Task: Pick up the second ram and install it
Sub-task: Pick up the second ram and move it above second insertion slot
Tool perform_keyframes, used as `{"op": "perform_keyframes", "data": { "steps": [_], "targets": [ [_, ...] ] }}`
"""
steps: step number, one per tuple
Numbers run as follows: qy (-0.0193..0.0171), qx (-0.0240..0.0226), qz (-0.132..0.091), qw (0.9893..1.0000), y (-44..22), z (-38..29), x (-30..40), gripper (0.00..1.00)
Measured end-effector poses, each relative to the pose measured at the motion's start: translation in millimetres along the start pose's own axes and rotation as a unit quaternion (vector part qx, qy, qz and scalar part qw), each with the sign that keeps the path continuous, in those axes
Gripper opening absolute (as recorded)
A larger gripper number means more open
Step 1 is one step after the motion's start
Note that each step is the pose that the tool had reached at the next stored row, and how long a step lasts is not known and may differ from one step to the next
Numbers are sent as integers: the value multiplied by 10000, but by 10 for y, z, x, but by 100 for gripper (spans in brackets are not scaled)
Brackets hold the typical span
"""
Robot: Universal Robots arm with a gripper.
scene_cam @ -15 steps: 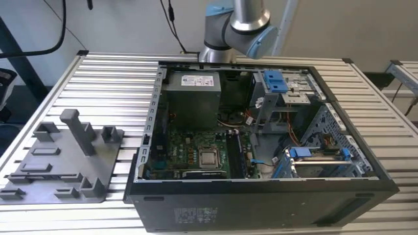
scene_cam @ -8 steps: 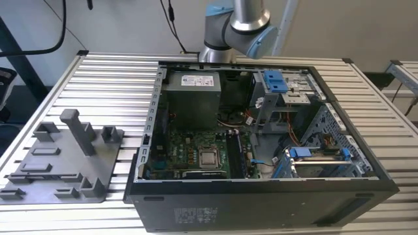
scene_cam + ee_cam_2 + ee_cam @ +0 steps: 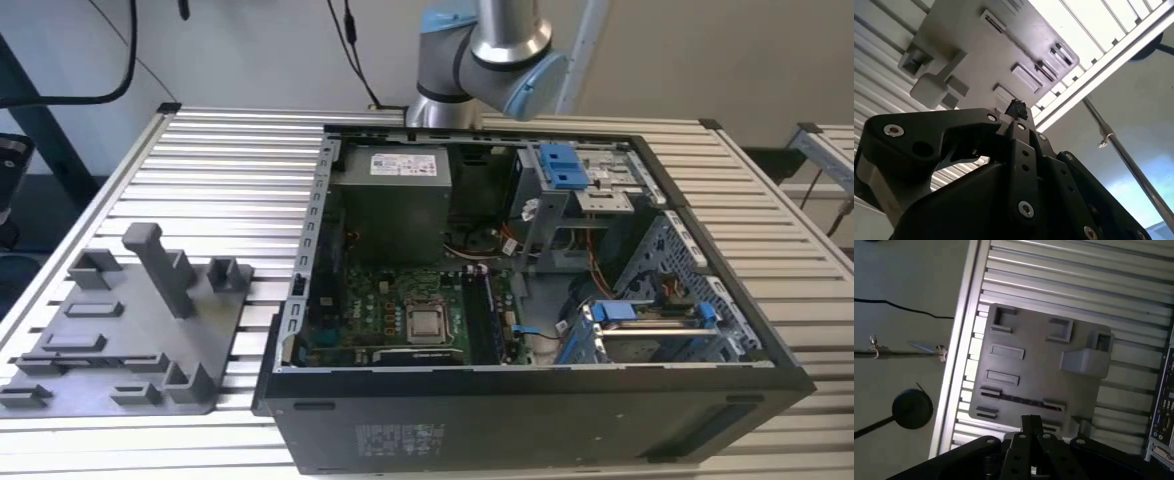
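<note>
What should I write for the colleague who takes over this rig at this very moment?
Gripper: hangs above the grey tray, apart from it.
Second ram: apparently the thin dark strip in the tray's slot, not picked up.
Computer case: open, beside the tray.
Done: nothing that shows.
Left: picking up the ram and installing it.

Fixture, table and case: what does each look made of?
Fixture: probably plastic, perhaps printed. It is a uniform matte grey, with a blocky post and pockets in the same grey.
Table: likely aluminium, going by the pale silvery ribbed slats with a soft sheen.
Case: seems to be sheet metal, matte black outside, with thin, bare grey perforated panels inside.
</note>
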State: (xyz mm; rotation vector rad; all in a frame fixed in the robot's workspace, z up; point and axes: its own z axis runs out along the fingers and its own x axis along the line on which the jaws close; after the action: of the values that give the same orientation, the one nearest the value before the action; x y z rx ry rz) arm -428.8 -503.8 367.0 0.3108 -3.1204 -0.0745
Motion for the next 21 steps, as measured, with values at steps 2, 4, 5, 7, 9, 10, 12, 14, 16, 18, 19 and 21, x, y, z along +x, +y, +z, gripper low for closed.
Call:
{"op": "perform_keyframes", "data": {
  "steps": [2,4,5,7,9,10,12,14,16,18,19,21],
  "targets": [
    [9,1,-177,9998,0,0,0,11],
    [18,2,-365,9993,0,0,0,11],
    [22,3,-450,9990,0,0,0,11],
    [32,6,-637,9980,0,0,0,11],
    [41,8,-816,9967,0,0,0,11],
    [46,10,-906,9959,0,0,0,11],
    [56,13,-1087,9941,0,0,0,11],
    [64,17,-1265,9919,0,0,0,11],
    [74,20,-1446,9895,0,0,0,11],
    [83,24,-1624,9867,-1,1,-1,11],
    [88,25,-1712,9852,-1,0,-1,11],
    [97,28,-1896,9818,0,0,0,11]
  ]
}}
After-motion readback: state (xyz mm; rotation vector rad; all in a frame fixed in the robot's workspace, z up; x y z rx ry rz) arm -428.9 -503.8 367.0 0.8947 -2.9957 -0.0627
